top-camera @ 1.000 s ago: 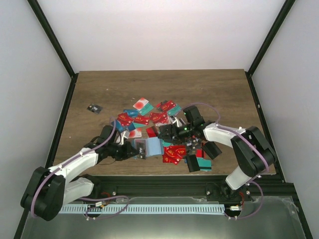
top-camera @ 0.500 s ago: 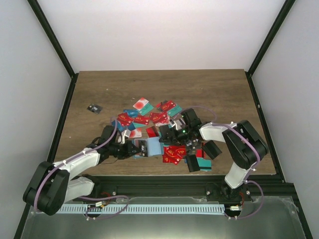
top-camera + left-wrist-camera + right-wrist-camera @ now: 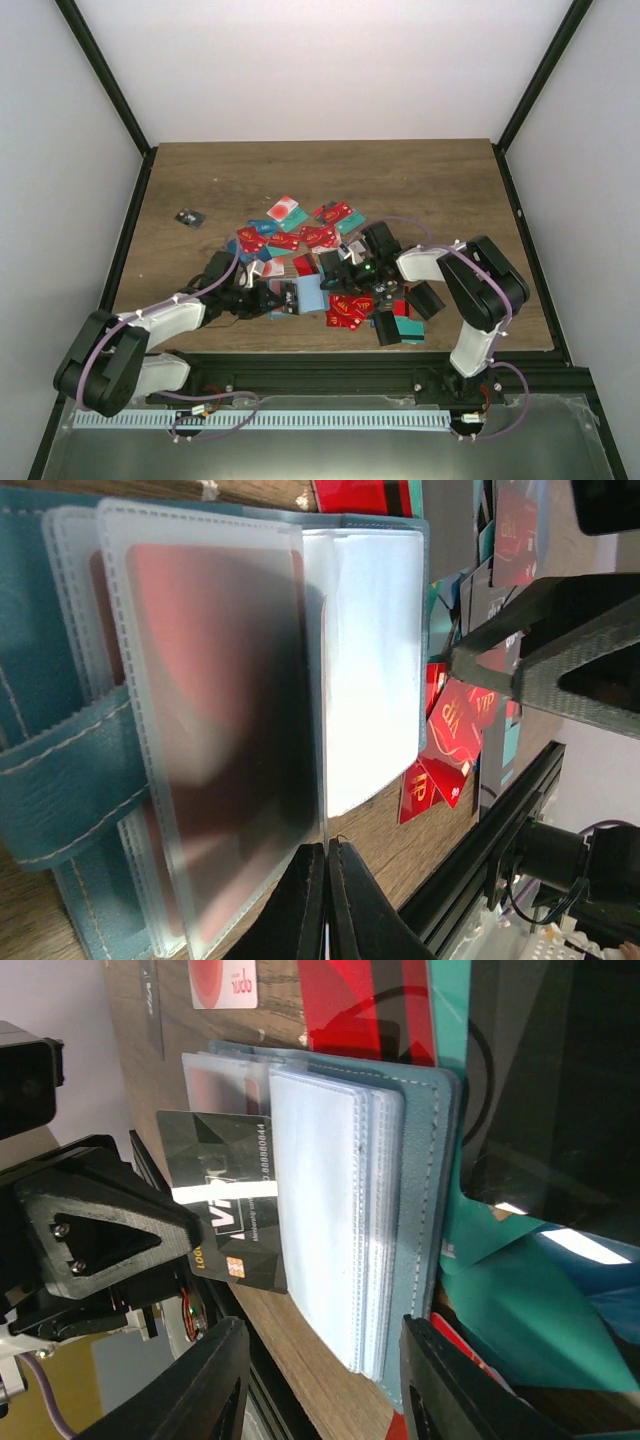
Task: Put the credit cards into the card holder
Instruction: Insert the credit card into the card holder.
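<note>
Card holder [image 3: 308, 293] lies open on the table [image 3: 300, 175], right ahead of the L gripper's tips and partly btwn the R gripper's fingers. Its clear sleeves [image 3: 320, 1230] fan out from the teal cover, and one already has a red card [image 3: 215, 680] inside. A dark card [image 3: 225, 1195] sits at the sleeves' edge on the L gripper side, touching the stack. Can't tell if it's in a pocket yet.

L gripper [image 3: 325, 865] is clenched tight, tips at the sleeve edge; it holds the dark card. R gripper [image 3: 325, 1332] has its fingers apart, straddling the near end of the sleeve stack w/ nothing visibly clamped.

Changed in the last sec: R fingers narrowed from much wider and the R arm folded in closer over the holder. L arm crept fwd a touch; holder barely moved. Reads as R settling in to grab or part the sleeves while L feeds in the dark card, so prob. an insert under way.

Beyond the R gripper most credit cards [image 3: 320, 237] lie loose in a heap, w/ black cards [image 3: 425, 300] on its outer side. Task looks early.
</note>
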Controlling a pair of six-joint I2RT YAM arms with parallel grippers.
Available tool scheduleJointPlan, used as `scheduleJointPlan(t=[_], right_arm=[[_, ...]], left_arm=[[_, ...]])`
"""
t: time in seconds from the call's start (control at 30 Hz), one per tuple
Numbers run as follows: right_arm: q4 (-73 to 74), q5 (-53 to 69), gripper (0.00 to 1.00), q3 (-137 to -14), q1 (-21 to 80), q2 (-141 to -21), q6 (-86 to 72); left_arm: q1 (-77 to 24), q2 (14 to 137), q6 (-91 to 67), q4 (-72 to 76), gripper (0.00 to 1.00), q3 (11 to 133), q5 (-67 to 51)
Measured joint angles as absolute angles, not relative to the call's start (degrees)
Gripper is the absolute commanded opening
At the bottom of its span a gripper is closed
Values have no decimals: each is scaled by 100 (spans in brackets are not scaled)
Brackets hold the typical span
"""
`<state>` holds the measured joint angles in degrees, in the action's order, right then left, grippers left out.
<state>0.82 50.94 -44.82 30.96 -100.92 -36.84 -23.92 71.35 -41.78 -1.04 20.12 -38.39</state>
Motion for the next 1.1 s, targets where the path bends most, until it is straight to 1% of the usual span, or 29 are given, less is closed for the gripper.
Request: scheduleJointPlan(t=[0.33,1.1], right_arm=[[78,5100,42,-4484,3100,-10346,-3667],[-3,5094,37,-4484,3218,-10409,-3667]], left_arm=[[-2392,7387,-4178,211,4,2014,-3981],[-2381,7758,-4331,683,4,2049,-4169]])
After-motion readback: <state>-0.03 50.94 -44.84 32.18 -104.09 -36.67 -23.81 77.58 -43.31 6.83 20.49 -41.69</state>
